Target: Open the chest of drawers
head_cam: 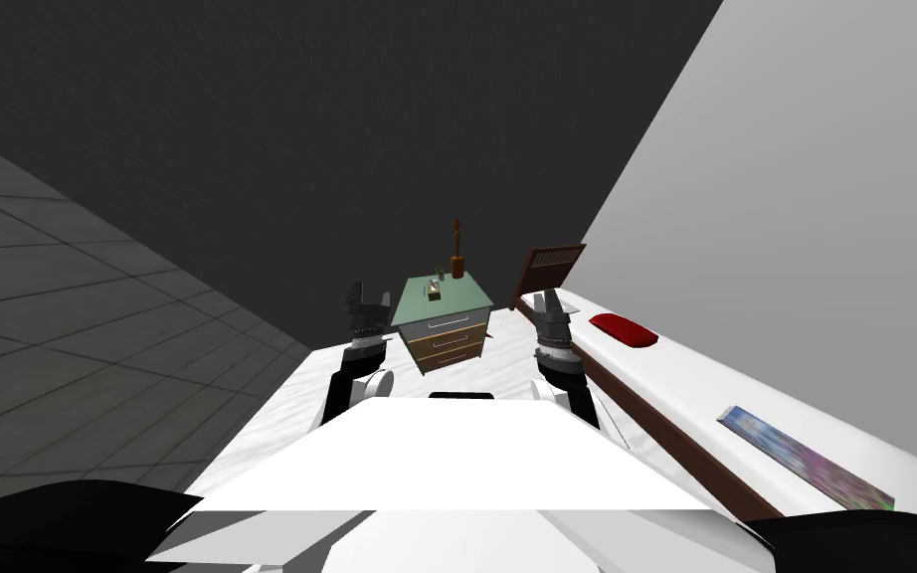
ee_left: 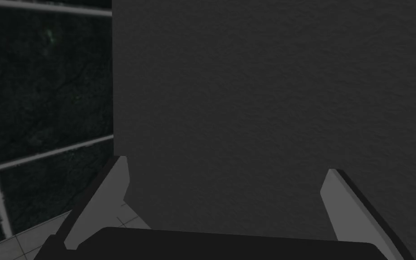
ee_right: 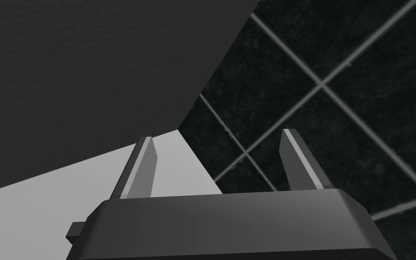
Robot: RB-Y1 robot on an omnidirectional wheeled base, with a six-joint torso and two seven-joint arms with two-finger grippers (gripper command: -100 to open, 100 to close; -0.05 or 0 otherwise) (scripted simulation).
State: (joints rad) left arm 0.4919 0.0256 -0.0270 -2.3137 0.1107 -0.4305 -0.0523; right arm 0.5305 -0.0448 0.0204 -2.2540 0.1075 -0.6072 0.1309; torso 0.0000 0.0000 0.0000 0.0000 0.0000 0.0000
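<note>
The chest of drawers [head_cam: 446,333] stands ahead of me on the pale floor [head_cam: 268,428], with its back to the dark wall [head_cam: 347,149] and just beside the brown headboard [head_cam: 549,267] of the bed [head_cam: 705,398]. It has a green top, one grey drawer front under it and two brown fronts lower, each with a light handle. All three fronts look flush and closed. On the top stand a tall brown object with a thin neck [head_cam: 457,251] and a small item [head_cam: 434,290] that I cannot identify. In the head view the chest appears between my two raised hands and farther away than both; neither touches it. The left gripper [head_cam: 370,296] is up on the left side of the chest, and in the left wrist view its fingers [ee_left: 105,203] stand wide apart with nothing between them. The right gripper [head_cam: 549,301] is up on the right side, near the headboard, and its fingers [ee_right: 145,167] are also spread and hold nothing. On the bed lie a red cushion [head_cam: 624,330] and, closer to me, a flat colourful thing [head_cam: 805,458].
</note>
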